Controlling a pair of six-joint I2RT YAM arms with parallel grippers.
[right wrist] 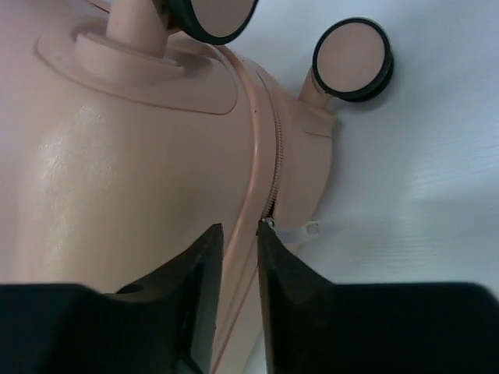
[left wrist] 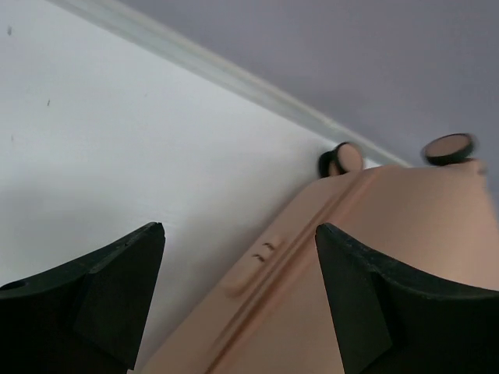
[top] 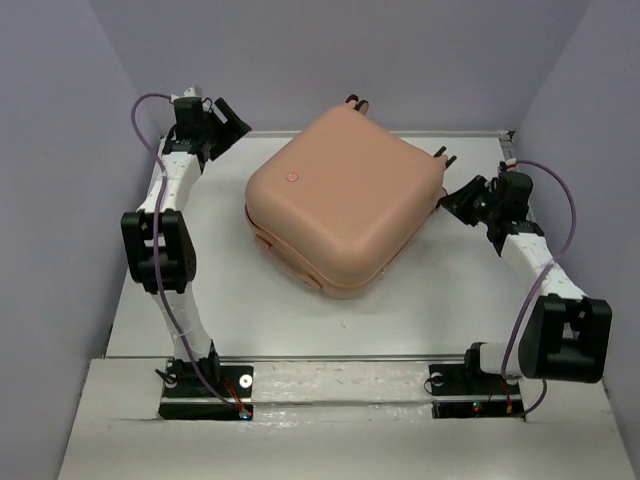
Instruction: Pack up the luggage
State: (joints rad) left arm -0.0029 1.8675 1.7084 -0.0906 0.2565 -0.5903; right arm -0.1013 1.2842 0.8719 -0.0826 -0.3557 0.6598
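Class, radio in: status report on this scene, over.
Left gripper open, empty. Right gripper barely open, by the zipper pull. Luggage shut, lying flat. Nothing blocking.

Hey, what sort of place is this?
Probably a robotics lab cell: a white table between plain lavender walls, left arm and right arm bolted at its near edge, a pink suitcase on it.

A flat white tabletop point(top: 420, 310) is enclosed on three sides by plain pale lavender walls point(top: 420, 60). A thin pale rail point(top: 340, 357) runs along its near edge, with a scuffed white painted board point(top: 340, 440) below. The light is soft and even.
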